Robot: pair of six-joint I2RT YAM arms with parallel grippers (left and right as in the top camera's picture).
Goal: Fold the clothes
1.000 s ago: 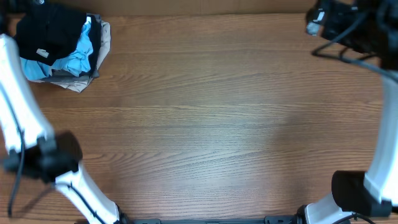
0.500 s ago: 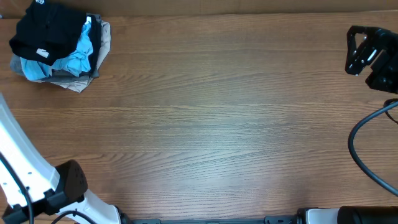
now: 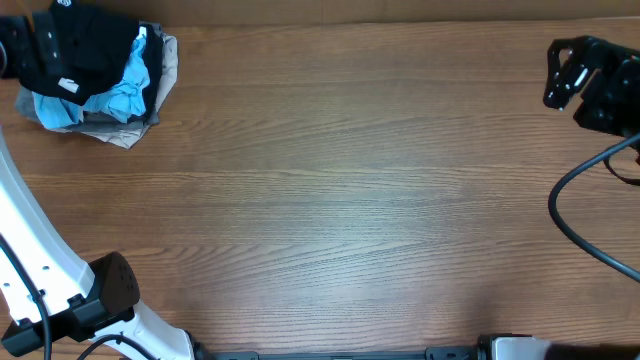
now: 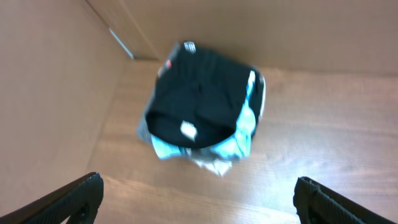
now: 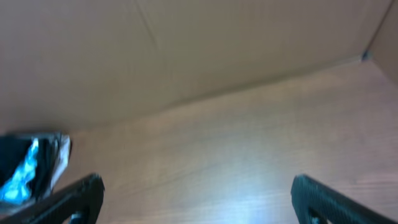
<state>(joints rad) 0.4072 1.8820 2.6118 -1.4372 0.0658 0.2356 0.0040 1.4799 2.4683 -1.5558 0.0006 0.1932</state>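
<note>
The clothes, a black garment (image 3: pixel 85 45) with a small white tag (image 3: pixel 68 86), lie on top of a pile at the table's far left corner. In the left wrist view the black garment (image 4: pixel 199 102) sits ahead of my left gripper (image 4: pixel 200 202), whose fingers are wide apart and empty, short of the pile. In the overhead view my left gripper (image 3: pixel 12 50) is at the pile's left edge. My right gripper (image 3: pixel 558 78) is at the far right, away from the pile. It is open and empty in the right wrist view (image 5: pixel 199 199).
A light blue shirt (image 3: pixel 125 85) and tan and grey garments (image 3: pixel 165 65) lie under the black one. Brown cardboard walls (image 4: pixel 50 93) stand behind and left of the pile. The wooden table (image 3: pixel 340 190) spans the middle. A black cable (image 3: pixel 565 215) hangs at the right.
My left gripper has come into the overhead view at the pile's left edge. My right gripper has shifted right. The pile has not moved.
</note>
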